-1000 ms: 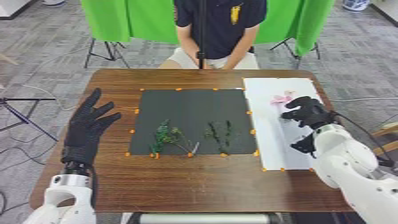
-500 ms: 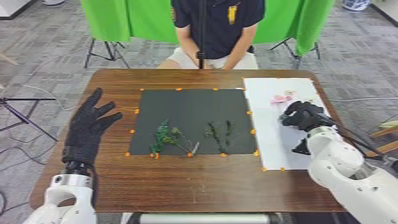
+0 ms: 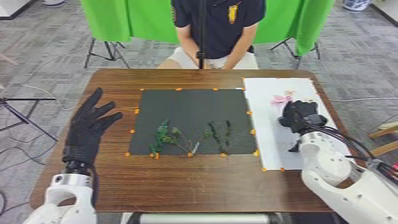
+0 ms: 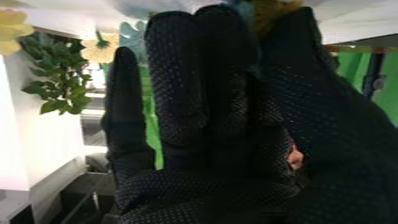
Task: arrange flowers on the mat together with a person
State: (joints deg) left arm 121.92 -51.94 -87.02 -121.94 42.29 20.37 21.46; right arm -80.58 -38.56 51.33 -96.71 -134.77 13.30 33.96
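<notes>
You look, I judge, to be partway through: along the lower part of the dark mat (image 3: 182,107) lie a leafy sprig (image 3: 162,134), a paler sprig (image 3: 179,137) and thin dark stems (image 3: 227,135), while the pink flower (image 3: 282,99) lies on the white sheet (image 3: 280,157), at the upper right of the frame. If the dark mat is the one you mean to fill, the blooms are what is left to add.

Your right hand (image 3: 304,112) is over the white sheet, just below the pink flower. In the right wrist view its fingers run straight, and a yellow-brown bloom (image 4: 272,14) shows between them and the thumb; you can't tell whether it is pinched. Yellow flowers (image 4: 99,51) and green leaves (image 4: 55,72) show there too. Your left hand (image 3: 84,132) is spread at the left of the frame.

Watch the sheet's right border, close to the edge of the desk (image 3: 160,185), and the orange markers (image 3: 190,155) round both mats. Your easiest room for moving seems to be the dark mat's upper half, coming in above the sprigs
</notes>
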